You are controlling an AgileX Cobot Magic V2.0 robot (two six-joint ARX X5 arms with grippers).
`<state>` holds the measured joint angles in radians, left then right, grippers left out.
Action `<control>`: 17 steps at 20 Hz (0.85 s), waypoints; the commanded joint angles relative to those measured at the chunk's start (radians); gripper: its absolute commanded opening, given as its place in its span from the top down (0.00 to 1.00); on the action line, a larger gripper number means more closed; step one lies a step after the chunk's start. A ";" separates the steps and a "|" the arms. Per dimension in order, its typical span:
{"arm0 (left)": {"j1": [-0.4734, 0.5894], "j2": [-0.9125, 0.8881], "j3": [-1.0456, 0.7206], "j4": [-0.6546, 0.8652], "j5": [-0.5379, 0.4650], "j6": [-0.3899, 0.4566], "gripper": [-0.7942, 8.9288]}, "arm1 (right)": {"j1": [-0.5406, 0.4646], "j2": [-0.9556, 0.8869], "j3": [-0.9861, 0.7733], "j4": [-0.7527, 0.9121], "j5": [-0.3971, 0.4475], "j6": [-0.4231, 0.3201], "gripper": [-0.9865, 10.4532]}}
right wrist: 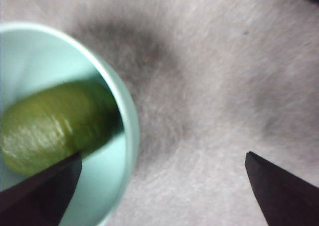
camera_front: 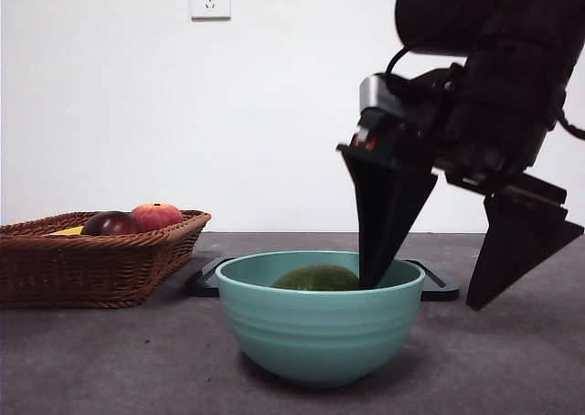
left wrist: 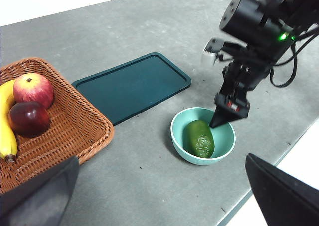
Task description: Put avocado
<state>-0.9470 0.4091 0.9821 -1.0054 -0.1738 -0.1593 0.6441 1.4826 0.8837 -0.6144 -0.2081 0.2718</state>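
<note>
Looking outward from the right gripper (camera_front: pixel 430 282), we see its jaws spread wide, one dipped inside the teal bowl (camera_front: pixel 319 333) beside the avocado (camera_front: pixel 317 279) lying there, the other outside the rim above the grey counter (camera_front: pixel 512 360), while the left gripper (left wrist: pixel 159 196) waits open

Front: low, level, near bowl (camera_front: pixel 320 328). Left wrist: high, oblique. Right wrist: close above bowl.
</note>
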 commanded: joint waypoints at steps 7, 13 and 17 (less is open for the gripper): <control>-0.011 0.002 0.010 0.011 -0.002 -0.006 0.31 | 0.074 0.027 0.016 0.072 0.000 0.038 0.79; -0.011 0.002 0.010 0.011 -0.002 -0.006 0.31 | 0.099 0.027 0.016 0.091 0.028 0.068 0.91; -0.011 0.002 0.010 0.011 -0.002 -0.006 0.31 | 0.084 0.027 0.035 0.079 0.036 0.097 0.91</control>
<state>-0.9470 0.4091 0.9821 -1.0054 -0.1738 -0.1593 0.7219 1.4956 0.8948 -0.5518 -0.1768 0.3489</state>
